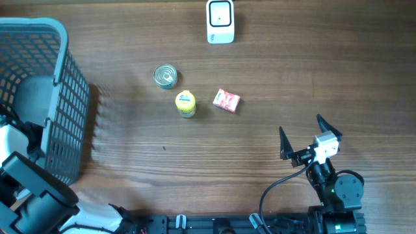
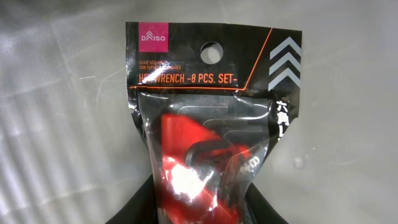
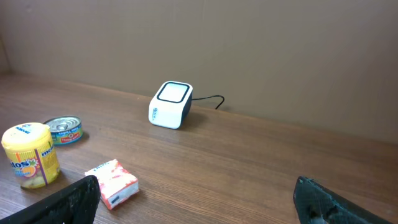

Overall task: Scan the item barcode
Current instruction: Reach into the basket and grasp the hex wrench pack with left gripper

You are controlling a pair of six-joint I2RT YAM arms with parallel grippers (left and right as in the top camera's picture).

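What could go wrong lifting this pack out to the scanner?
1. The left end effector pinches the glossy pack at one end; it may slip or swing.
2. The basket wall is tall; the pack could snag.
3. The can, bottle and box lie before the scanner; a low pass might hit them.

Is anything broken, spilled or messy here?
Nothing looks wrong. The can, yellow jar and red packet sit apart on the table, and nothing has spilled. The scanner stands upright. The wrench pack looks whole, just shiny and crinkly.
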